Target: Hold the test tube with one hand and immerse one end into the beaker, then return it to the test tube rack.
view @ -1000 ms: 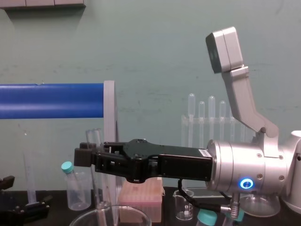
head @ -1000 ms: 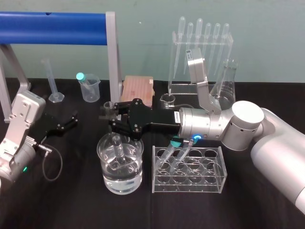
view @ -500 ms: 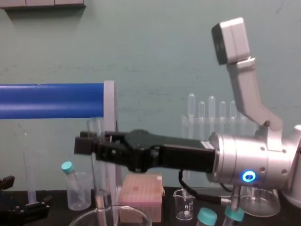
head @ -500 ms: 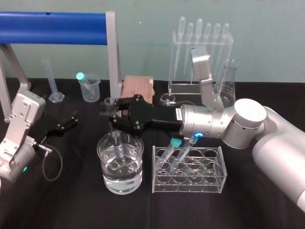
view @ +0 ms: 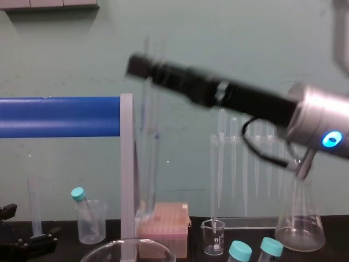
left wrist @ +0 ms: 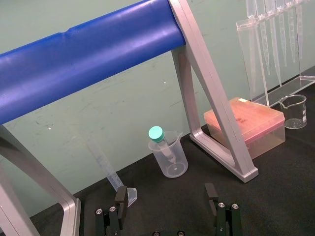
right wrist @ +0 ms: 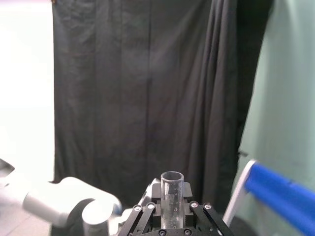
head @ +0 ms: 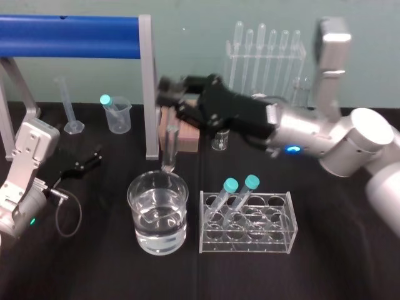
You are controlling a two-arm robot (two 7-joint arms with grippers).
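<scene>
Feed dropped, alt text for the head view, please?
The right pincer holds the test tube upright above the beaker, its lower end near the rim. The test tube rack stands beside it; the left pincer idles at left.

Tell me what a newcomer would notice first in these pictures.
The right claw stands out first, high over mid-table and shut on the test tube, which hangs upright just above the wide beaker of clear liquid. Next come the big blue bar across the back left and the two teal-capped tubes leaning in the rack right of the beaker. The left claw sits open, idle at the left edge.
</scene>
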